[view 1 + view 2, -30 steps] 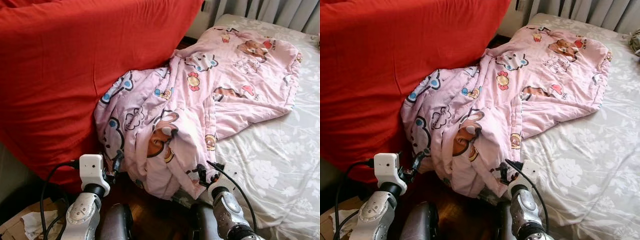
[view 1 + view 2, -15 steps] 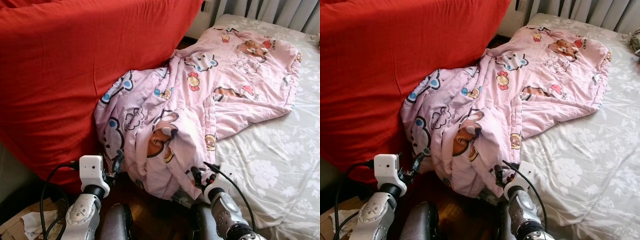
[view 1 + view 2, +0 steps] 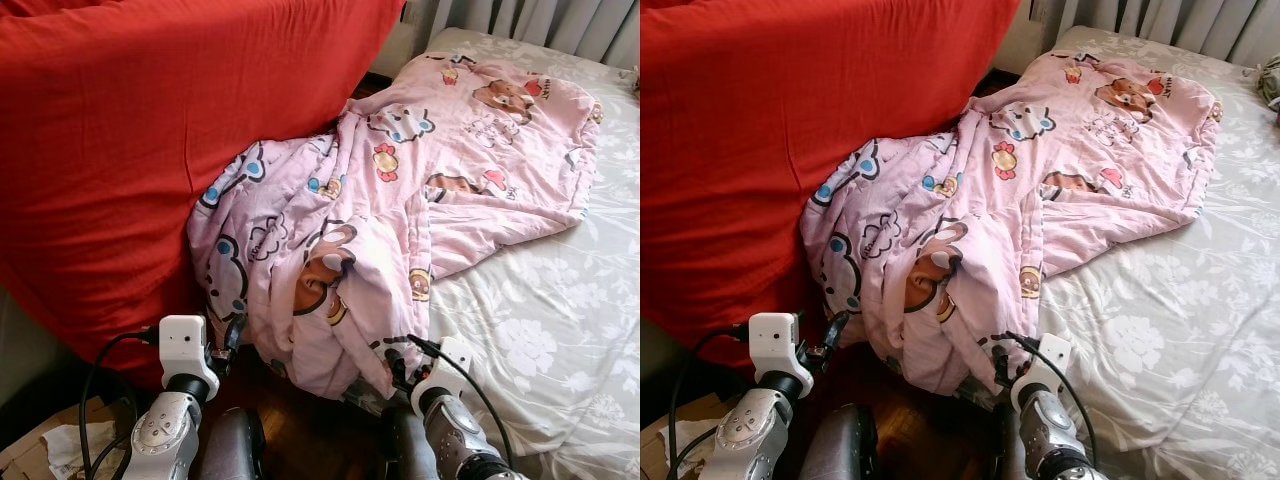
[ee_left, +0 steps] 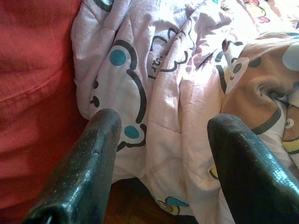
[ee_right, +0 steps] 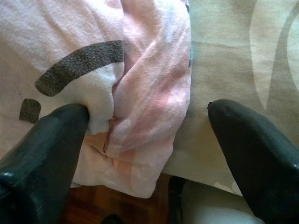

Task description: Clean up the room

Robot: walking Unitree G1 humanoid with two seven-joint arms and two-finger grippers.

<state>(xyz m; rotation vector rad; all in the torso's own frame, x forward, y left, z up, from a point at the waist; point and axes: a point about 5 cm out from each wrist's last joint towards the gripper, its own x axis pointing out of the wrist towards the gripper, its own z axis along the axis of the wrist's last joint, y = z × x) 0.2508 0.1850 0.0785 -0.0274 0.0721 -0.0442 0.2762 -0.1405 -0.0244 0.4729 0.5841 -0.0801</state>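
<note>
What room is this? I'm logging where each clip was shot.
Most likely a bedroom: a bed with a floral sheet, a pink cartoon quilt draped over its edge, and curtains behind.

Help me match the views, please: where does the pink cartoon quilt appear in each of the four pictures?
Left eye view: the pink quilt runs from centre to upper right, draped off the bed.
Right eye view: same, its hanging fold low at centre.
Left wrist view: quilt between the open left hand fingers.
Right wrist view: its edge between the open right hand fingers.
Shared landmark: the red cover beside it, also in the left wrist view.
</note>
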